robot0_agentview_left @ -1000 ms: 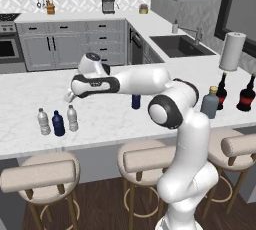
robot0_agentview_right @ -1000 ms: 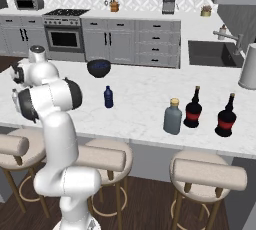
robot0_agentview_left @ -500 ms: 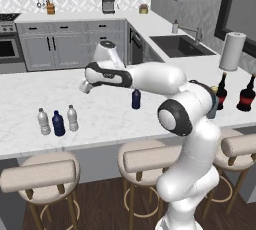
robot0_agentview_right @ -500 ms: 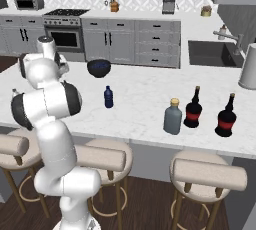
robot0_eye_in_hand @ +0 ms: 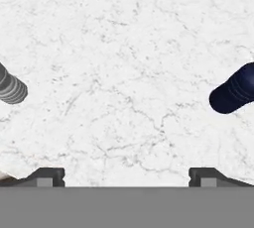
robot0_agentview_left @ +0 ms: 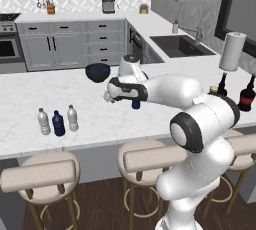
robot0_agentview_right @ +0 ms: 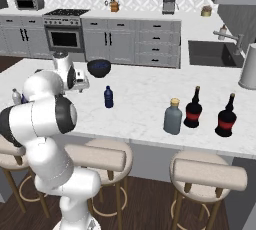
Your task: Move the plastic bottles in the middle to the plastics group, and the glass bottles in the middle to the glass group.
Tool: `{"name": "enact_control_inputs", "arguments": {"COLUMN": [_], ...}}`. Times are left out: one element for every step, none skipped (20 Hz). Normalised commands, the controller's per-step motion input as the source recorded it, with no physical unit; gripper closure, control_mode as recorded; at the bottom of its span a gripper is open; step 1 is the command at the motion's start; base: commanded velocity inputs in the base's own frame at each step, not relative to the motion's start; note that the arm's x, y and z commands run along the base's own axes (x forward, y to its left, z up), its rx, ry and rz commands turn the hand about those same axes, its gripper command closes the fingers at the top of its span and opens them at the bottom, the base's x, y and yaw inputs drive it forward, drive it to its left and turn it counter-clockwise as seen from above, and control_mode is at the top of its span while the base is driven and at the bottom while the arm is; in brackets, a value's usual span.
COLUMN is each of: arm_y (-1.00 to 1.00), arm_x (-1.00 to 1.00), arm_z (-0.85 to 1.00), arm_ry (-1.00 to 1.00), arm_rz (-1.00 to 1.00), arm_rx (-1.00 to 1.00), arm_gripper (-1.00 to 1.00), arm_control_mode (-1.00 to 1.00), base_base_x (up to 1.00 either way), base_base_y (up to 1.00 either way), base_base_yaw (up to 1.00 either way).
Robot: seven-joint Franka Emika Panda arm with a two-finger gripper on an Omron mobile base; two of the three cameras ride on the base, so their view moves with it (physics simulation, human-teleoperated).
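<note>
- The dark blue bottle (robot0_agentview_right: 108,97) is being left standing upright mid-counter (robot0_agentview_right: 145,99), just beside the gripper (robot0_agentview_left: 108,96), probably toward the plastics group.
- The fingertips (robot0_eye_in_hand: 47,176) are being held wide apart, empty, pointing down at marble.
- The arm is being stretched low across the counter.

Pretty flat, even rendered light everywhere, bright and no real glare. Soft faint shadows under the bottles on the worktop (robot0_agentview_left: 30,99). Base views look a bit soft and low-res. Hand view is sharp, bottle (robot0_eye_in_hand: 233,90) at 3 o'clock cropped.
</note>
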Motion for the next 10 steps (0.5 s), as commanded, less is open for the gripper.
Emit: {"name": "enact_control_inputs", "arguments": {"arm_y": [-1.0,-1.0,-1.0,-1.0,-1.0,-0.99,-0.95,-0.87,-0.77,-0.7], "arm_x": [0.0,0.04,0.06,0.18,0.21,0.22,0.24,0.25,0.16,0.09], "arm_z": [0.89,0.86,0.81,0.68,0.6,0.47,0.19,-0.05,-0.47,-0.65], "arm_ry": [0.45,0.45,0.44,0.43,0.41,0.38,0.31,0.16,0.04,0.0], "arm_rz": [-0.32,-0.33,-0.33,-0.33,-0.31,-0.31,-0.29,-0.25,-0.19,-0.15], "arm_rx": [0.0,0.0,0.0,-0.02,-0.03,-0.05,-0.06,-0.03,0.0,0.0], "arm_gripper": [-1.0,-1.0,-1.0,-1.0,-1.0,-1.0,-1.0,-1.0,-1.0,-1.0], "arm_control_mode": [-1.0,-1.0,-1.0,-1.0,-1.0,-1.0,-1.0,-1.0,-1.0,-1.0], "base_base_x": [0.0,0.0,0.0,0.0,0.0,0.0,0.0,0.0,0.0,0.0], "base_base_y": [0.0,0.0,0.0,0.0,0.0,0.0,0.0,0.0,0.0,0.0], "base_base_yaw": [0.0,0.0,0.0,0.0,0.0,0.0,0.0,0.0,0.0,0.0]}}
